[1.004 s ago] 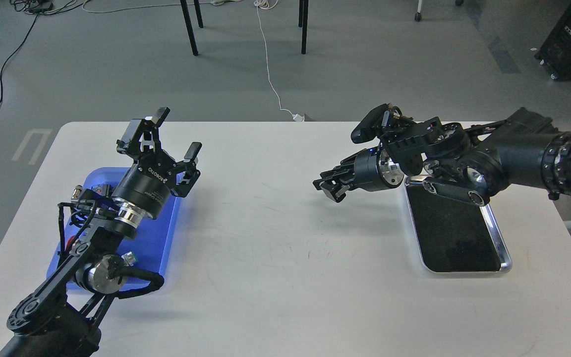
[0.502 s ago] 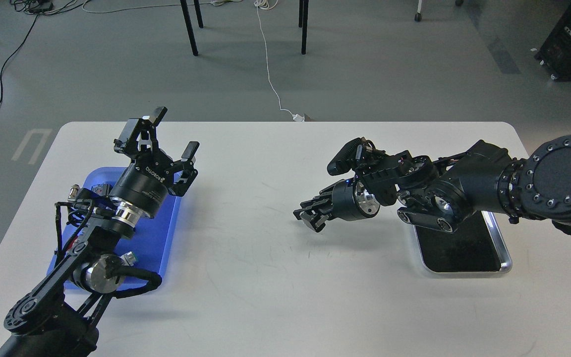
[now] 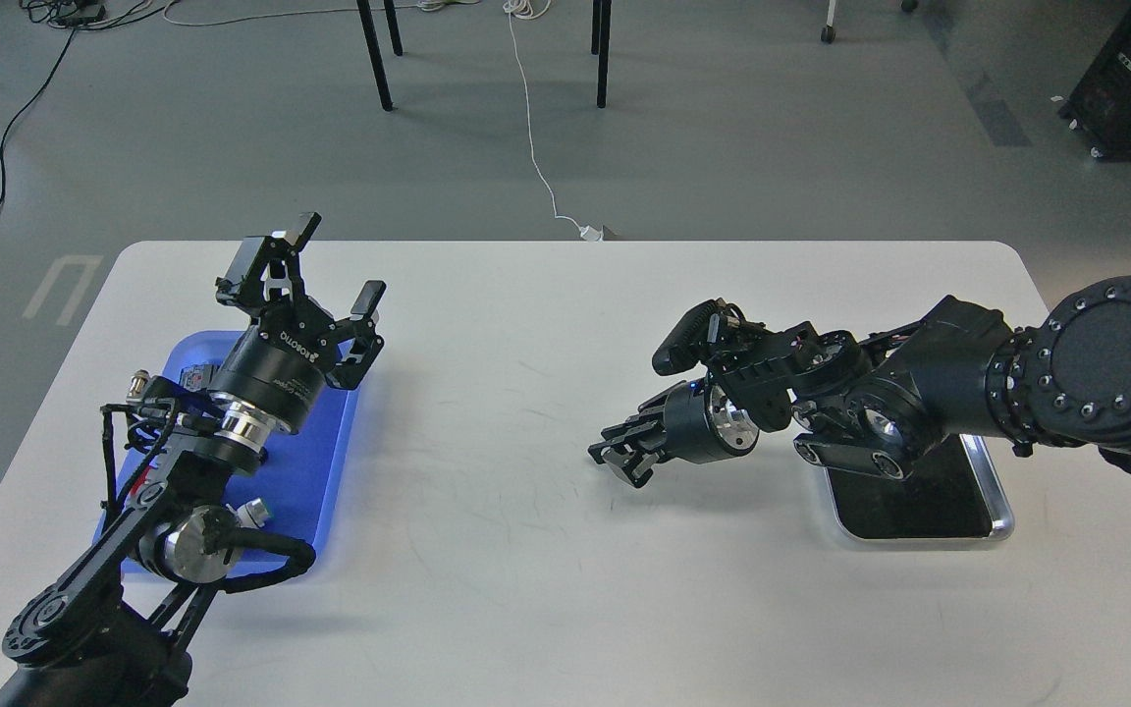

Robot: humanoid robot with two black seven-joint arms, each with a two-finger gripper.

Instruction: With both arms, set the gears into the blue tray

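A white table (image 3: 526,550) filled most of the head view, with grey floor beyond its far edge. The robot's right arm (image 3: 968,383) reached in from the right edge, low over the tabletop and pointing toward the table's centre. Its left arm (image 3: 173,491) rose from the lower left corner and stood above the left part of the table.

The blue tray (image 3: 315,471) lay flat near the table's left edge, much of it hidden under the left arm. On the right side sat a silver-rimmed tray (image 3: 993,511) with a black inside, its far end covered by the right arm's wrist.

The left gripper (image 3: 320,265), marked ROBOTIQ on its body, pointed up and away from the robot above the far end of the blue tray; its two fingers stood clearly apart with nothing between them. The right gripper (image 3: 619,462) hung just above bare table, to the left of the silver-rimmed tray and well apart from the blue tray. Its dark fingers looked drawn close together, but the view did not show whether they were fully closed or whether they held anything.

No gears could be made out anywhere: any on the trays were hidden or too small to tell.
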